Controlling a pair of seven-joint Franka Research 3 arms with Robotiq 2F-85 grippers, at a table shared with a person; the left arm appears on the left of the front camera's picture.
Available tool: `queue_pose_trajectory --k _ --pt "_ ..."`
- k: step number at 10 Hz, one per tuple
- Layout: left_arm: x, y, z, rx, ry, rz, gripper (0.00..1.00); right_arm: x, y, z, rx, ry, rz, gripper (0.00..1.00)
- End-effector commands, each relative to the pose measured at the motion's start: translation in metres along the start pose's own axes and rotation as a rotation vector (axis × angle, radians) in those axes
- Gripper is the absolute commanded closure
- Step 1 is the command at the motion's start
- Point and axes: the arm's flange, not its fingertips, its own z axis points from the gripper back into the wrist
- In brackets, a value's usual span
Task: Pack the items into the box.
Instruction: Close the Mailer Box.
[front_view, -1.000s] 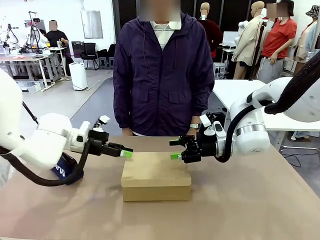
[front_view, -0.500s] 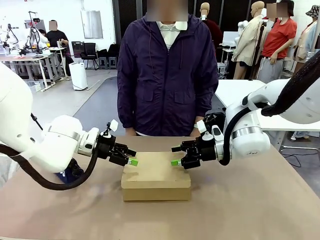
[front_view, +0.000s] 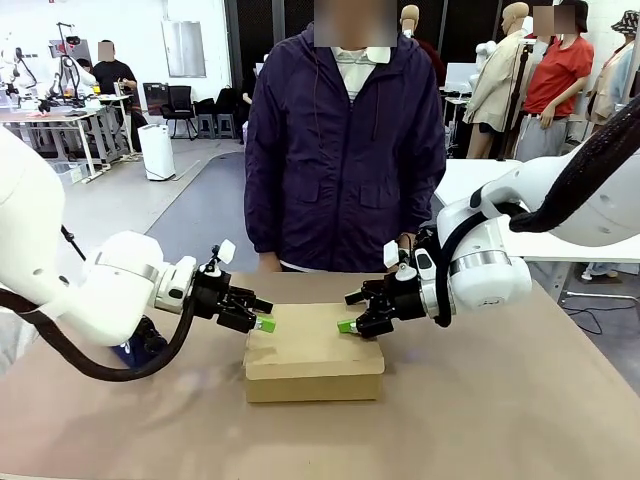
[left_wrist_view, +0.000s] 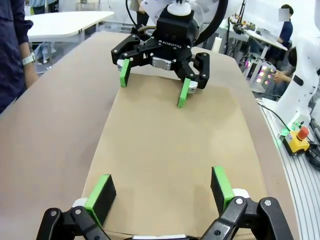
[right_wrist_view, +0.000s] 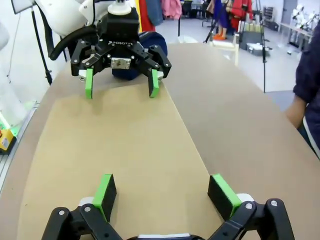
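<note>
Both pincers are shown with fingers spread apart and empty. The left gripper (front_view: 264, 324) is held at the left end of the box (front_view: 313, 352), the right gripper (front_view: 346, 326) at the right end, each facing the other along the lid. This placement is judged to serve pressing or steadying the shut flap. The box lies on the table (front_view: 500, 400) before the person (front_view: 345, 150), its long axis running left to right.

We see a matt tan cardboard box (front_view: 313, 354), glossy white plastic arms (front_view: 85, 290), and a smooth brown table (front_view: 500, 410).
</note>
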Motion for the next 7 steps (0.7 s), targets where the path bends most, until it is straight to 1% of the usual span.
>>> queue_pose_trajectory --k 1,2,3,4,5,6,7 --pt "-0.006 -0.001 0.003 -0.051 -0.019 0.013 0.00 0.002 -0.006 0.003 0.034 -0.028 -0.037 0.00" --pt "0.001 -0.003 0.012 -0.093 -0.077 0.007 0.00 0.009 -0.008 0.010 0.060 -0.097 -0.052 0.00" --pt "0.013 -0.004 0.030 -0.085 -0.135 0.012 0.00 0.021 -0.011 0.024 0.052 -0.158 -0.081 0.00" --pt "0.031 -0.007 0.059 -0.109 -0.207 0.094 0.00 0.042 -0.010 0.046 0.045 -0.232 -0.146 0.00" --pt "0.052 -0.010 0.087 -0.100 -0.249 0.234 0.00 0.058 -0.011 0.071 0.039 -0.279 -0.318 0.00" --pt "0.069 -0.014 0.110 -0.155 -0.226 0.384 0.00 0.068 -0.013 0.099 0.051 -0.271 -0.509 0.00" --pt "0.078 -0.020 0.134 -0.260 -0.153 0.515 0.00 0.073 -0.010 0.126 0.078 -0.247 -0.657 0.00"
